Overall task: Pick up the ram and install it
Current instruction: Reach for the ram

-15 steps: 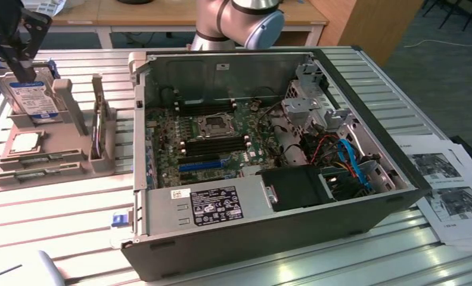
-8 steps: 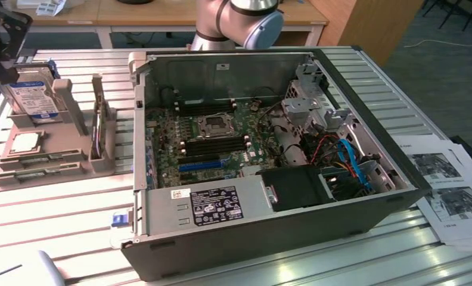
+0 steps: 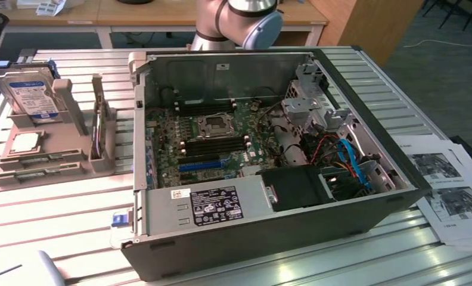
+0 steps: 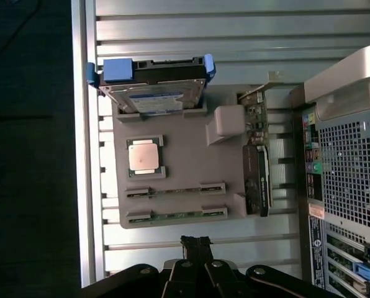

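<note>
Black and pressed flat together, the two fingers (image 4: 189, 247) of the gripper (image 4: 195, 239) hold nothing. The gripper hangs above the ribbed silver metal table (image 4: 135, 247), just off the edge of a flat grey-brown plastic parts tray (image 4: 185, 149).

Closest to the fingertips is the nearer ram stick (image 4: 175, 215), a long, thin green circuit board lying in a slot along the tray's edge. The second ram stick (image 4: 175, 189), of the same make, lies parallel to it in the next slot, a little apart. Neither is touched by the gripper.

Beyond them a square, silver-topped processor chip (image 4: 146, 156) sits in its own recess. Further on, a silver hard drive with a blue-and-white label and blue plastic rails (image 4: 153, 93) stands on edge in a bracket. A black and green expansion card (image 4: 257, 180) stands upright along the side of the tray that faces the computer.

In the exterior view the tray lies to the exterior view's left of a dark grey open computer case (image 3: 300, 232), apart from it. Inside the case, the green motherboard (image 3: 172, 143) carries long black memory slots (image 3: 214, 145) near the processor socket (image 3: 215, 124), and a blue expansion slot (image 3: 200, 165). Printed paper sheets (image 3: 450, 190) lie on the table on the exterior view's right.
</note>
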`<state>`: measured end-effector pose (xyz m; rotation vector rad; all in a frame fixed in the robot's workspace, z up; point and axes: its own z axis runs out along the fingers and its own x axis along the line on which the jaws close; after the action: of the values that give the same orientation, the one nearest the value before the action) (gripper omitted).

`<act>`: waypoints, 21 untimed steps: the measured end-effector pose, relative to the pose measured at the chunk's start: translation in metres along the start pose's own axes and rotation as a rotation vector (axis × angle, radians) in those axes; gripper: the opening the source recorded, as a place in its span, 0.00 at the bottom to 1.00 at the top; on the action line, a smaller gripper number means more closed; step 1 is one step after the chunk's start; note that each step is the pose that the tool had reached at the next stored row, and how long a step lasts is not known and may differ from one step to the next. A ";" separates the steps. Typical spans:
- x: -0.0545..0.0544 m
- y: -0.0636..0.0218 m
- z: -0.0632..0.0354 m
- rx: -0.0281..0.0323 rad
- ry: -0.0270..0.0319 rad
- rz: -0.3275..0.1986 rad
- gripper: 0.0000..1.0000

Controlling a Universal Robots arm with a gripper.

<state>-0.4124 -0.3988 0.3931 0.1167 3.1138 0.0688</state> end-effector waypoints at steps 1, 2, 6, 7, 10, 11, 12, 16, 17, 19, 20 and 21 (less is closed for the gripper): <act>0.003 -0.0002 0.0000 -0.0001 -0.0001 0.000 0.10; 0.006 -0.0004 -0.0001 0.0000 -0.0002 0.000 0.10; 0.016 -0.0012 -0.0004 0.0000 -0.0001 0.000 0.10; 0.019 -0.0014 -0.0004 0.0000 -0.0001 0.000 0.10; 0.021 -0.0016 -0.0005 -0.0001 -0.0001 0.000 0.10; 0.021 -0.0016 -0.0005 -0.0001 -0.0001 0.000 0.10; 0.021 -0.0016 -0.0005 -0.0001 -0.0001 0.000 0.10; 0.021 -0.0001 -0.0005 0.0000 0.0000 0.001 0.10; 0.022 0.0017 -0.0003 0.0001 -0.0001 0.001 0.10; 0.022 0.0059 0.0000 0.0000 -0.0002 0.002 0.10; 0.023 0.0083 0.0002 0.0000 -0.0003 0.003 0.10; 0.023 0.0108 0.0003 0.0001 -0.0002 0.004 0.10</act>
<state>-0.4347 -0.3863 0.3927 0.1222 3.1134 0.0687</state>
